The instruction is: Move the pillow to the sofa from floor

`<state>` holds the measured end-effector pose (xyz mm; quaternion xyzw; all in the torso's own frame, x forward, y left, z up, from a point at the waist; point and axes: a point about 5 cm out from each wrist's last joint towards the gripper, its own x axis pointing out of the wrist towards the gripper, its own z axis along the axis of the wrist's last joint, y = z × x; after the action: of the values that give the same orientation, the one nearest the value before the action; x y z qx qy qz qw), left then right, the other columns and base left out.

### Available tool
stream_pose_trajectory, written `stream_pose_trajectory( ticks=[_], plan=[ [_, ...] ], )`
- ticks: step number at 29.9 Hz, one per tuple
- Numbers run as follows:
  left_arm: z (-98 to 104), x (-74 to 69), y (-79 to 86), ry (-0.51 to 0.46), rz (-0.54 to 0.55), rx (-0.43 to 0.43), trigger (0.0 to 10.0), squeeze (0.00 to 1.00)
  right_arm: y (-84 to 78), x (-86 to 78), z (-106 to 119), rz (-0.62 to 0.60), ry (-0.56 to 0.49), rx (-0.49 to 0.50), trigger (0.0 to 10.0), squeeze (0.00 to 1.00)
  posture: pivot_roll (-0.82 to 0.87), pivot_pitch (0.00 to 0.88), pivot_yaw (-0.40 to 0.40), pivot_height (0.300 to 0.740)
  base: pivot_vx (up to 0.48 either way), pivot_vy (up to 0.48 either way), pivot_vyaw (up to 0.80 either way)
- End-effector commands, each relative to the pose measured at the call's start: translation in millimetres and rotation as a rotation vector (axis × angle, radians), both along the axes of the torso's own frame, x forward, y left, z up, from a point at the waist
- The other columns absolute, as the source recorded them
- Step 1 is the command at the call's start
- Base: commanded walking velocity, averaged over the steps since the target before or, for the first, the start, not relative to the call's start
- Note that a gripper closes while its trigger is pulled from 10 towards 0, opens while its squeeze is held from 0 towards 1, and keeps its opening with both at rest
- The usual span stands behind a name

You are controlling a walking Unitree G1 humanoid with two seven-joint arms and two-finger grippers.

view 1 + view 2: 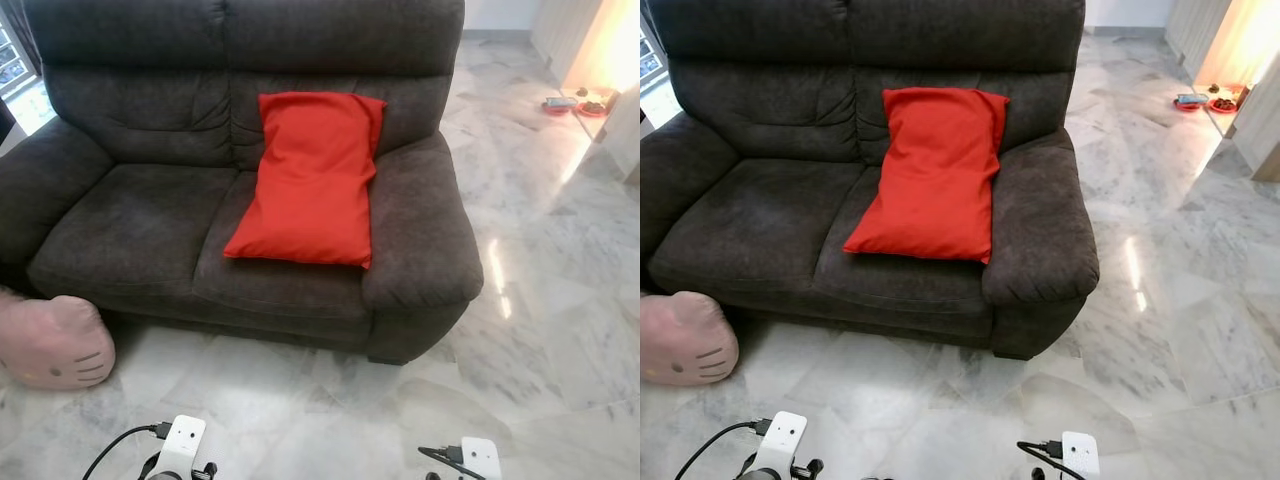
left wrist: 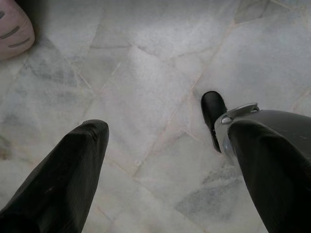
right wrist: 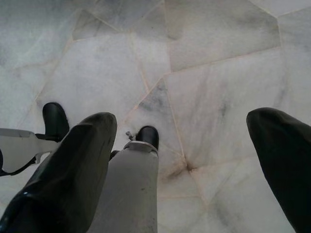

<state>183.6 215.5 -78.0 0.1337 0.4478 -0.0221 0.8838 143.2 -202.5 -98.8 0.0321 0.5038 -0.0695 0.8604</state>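
- Lying on the sofa (image 1: 150,215), the red pillow (image 1: 312,178) is seen at the centre of the head views, its upper end propped against the backrest and its lower end on the right-hand seat cushion, just beside the armrest.
- Both arms are seen at the bottom edge of the head views, low over the floor (image 1: 520,300) and well apart from the pillow.
- The left gripper (image 2: 165,160) is recorded with fingers spread, nothing between them; marble tiles are seen beneath.
- The right gripper (image 3: 194,150) is likewise spread and empty above the tiles.
- A pink cat-face cushion (image 1: 52,342) is noted at lower left, on the floor against the sofa base.
- Surface: glossy white-grey marble tiling. Small dishes (image 1: 578,102) are noted on the floor at upper right, near a brightly lit opening.
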Motion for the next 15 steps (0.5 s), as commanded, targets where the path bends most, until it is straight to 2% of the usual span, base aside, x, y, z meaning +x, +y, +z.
stream_pose_trajectory(
  ticks=[1, 7, 15],
  plan=[
    [0, -1.5, 3.4, 0.005, 0.015, -0.002, 10.0, 0.0, 5.7, -4.2, -3, 0.009, 0.021, 0.009, 10.0, 0.0, 0.07, 0.062, 0.005, 0.74, 0.0, 0.0, 0.0],
    [0, -1.4, 4.1, 0.0, 0.019, -0.001, 10.0, 0.0, 8.7, -6.7, -4, 0.015, 0.023, 0.011, 10.0, 0.0, 0.07, 0.054, 0.007, 0.74, 0.0, 0.0, 0.0],
    [0, -1.8, 5.4, 0.004, 0.025, 0.0, 10.0, 0.0, -2.7, -12.1, -4, 0.008, 0.025, 0.016, 10.0, 0.0, 0.07, 0.041, 0.013, 0.74, 0.0, 0.0, 0.0]
  ],
)
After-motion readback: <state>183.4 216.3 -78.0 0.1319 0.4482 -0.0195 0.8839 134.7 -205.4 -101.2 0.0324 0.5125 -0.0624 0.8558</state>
